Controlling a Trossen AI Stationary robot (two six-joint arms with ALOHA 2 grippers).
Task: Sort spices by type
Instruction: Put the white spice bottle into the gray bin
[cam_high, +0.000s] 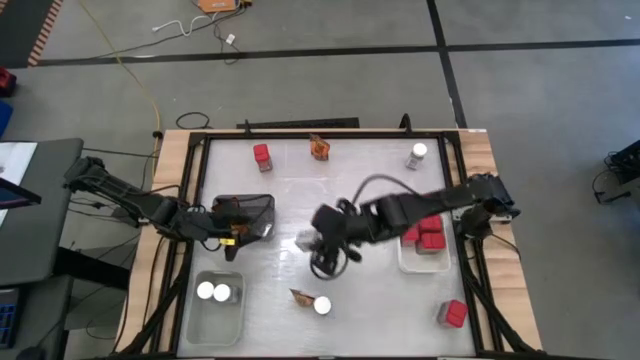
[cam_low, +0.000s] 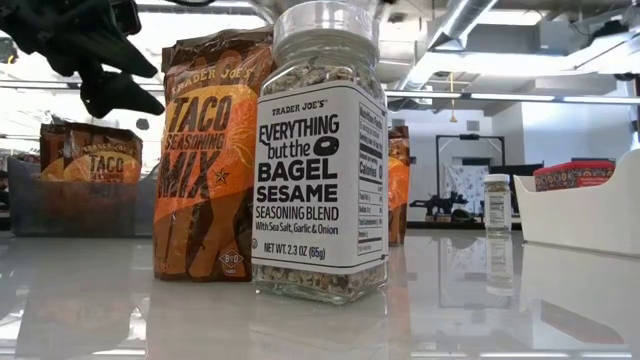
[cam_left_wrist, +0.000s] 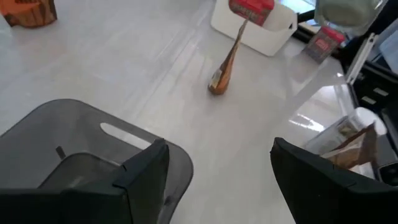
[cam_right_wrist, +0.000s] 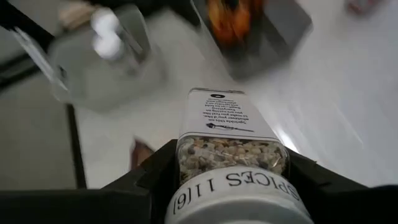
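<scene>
Nearest my low camera, a jar (cam_low: 320, 160) stands upright on the table (cam_high: 370, 290) just in front of a taco packet (cam_low: 205, 160). My right gripper (cam_right_wrist: 233, 177) is clamped on another jar (cam_right_wrist: 227, 140) above mid-table, lid toward the wrist. My left gripper (cam_left_wrist: 214, 171) hangs with fingers spread, holding nothing, beside the dark tray (cam_high: 262, 205) of packets. Two jars sit in the clear tray (cam_high: 196, 318); red boxes (cam_high: 428, 232) fill the white tray (cam_high: 408, 264). Loose near the far edge I see a box (cam_high: 262, 154), a packet (cam_high: 320, 148) and a jar (cam_high: 418, 153); another box (cam_high: 453, 314) lies near the front right corner.
</scene>
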